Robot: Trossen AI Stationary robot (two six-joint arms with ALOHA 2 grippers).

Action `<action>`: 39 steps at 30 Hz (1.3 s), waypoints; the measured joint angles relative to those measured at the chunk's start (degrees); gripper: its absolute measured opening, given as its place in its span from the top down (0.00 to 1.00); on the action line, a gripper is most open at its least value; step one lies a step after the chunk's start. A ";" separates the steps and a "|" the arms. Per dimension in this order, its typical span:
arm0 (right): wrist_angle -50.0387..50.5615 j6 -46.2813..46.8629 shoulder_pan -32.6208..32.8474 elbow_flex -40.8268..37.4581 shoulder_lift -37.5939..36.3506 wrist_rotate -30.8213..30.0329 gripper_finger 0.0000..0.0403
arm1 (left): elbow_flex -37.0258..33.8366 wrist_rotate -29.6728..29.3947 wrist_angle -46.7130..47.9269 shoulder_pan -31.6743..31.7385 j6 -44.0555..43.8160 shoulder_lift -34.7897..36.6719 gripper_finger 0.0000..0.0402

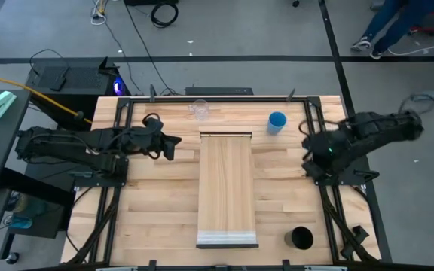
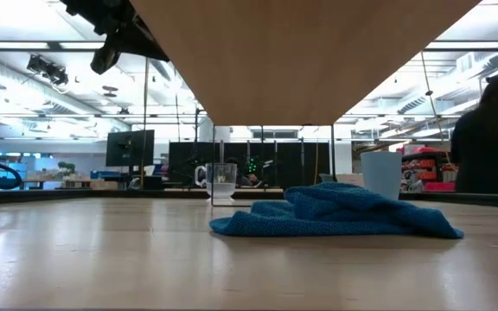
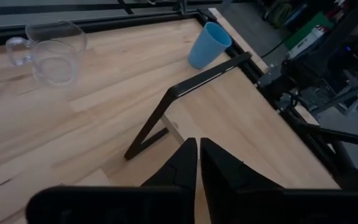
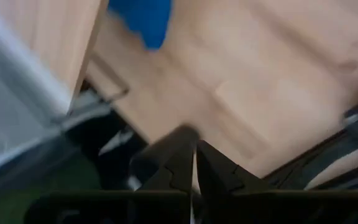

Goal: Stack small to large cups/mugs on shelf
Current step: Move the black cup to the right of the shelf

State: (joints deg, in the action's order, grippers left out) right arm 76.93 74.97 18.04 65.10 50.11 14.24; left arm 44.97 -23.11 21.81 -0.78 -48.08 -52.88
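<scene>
The shelf [image 1: 227, 188] is a long light-wood board raised over the table's middle, with a pale strip at its near end. A clear mug with a handle [image 1: 199, 109] [image 3: 51, 53] stands near the far edge. To the right of the shelf's far end stands the blue cup [image 1: 277, 122] [image 3: 207, 45] [image 4: 142, 22]. The black cup [image 1: 301, 239] sits at the near right. My left gripper [image 1: 175, 141] [image 3: 197, 163] hovers shut, left of the shelf's far end. My right gripper [image 1: 313, 144] [image 4: 194, 158] hovers shut, right of the blue cup.
A crumpled blue cloth [image 2: 335, 216] lies on the tabletop beneath the shelf. A dark bracket [image 3: 166, 115] carries the shelf's far end. Black frame rails run along the table's left and right sides. A person [image 2: 491, 138] is beyond the table.
</scene>
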 joint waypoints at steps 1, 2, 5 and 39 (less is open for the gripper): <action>-1.43 1.48 3.17 0.00 0.40 -0.22 0.93 | 0.00 -0.01 0.09 0.10 -0.03 0.00 0.93; -3.33 2.80 6.12 0.00 0.96 -0.45 0.93 | 0.00 -0.01 -0.01 0.14 -0.02 0.00 0.93; -9.42 6.31 14.60 0.00 3.59 -2.62 0.93 | 0.00 0.01 0.17 0.57 0.00 0.00 0.94; -13.30 26.68 37.11 0.00 29.47 -8.75 0.73 | 0.00 0.10 4.72 0.99 -0.76 -0.02 0.91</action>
State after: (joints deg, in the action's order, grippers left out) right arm 63.63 101.65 55.16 65.10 79.58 5.49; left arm 44.97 -23.01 26.53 0.21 -48.84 -52.90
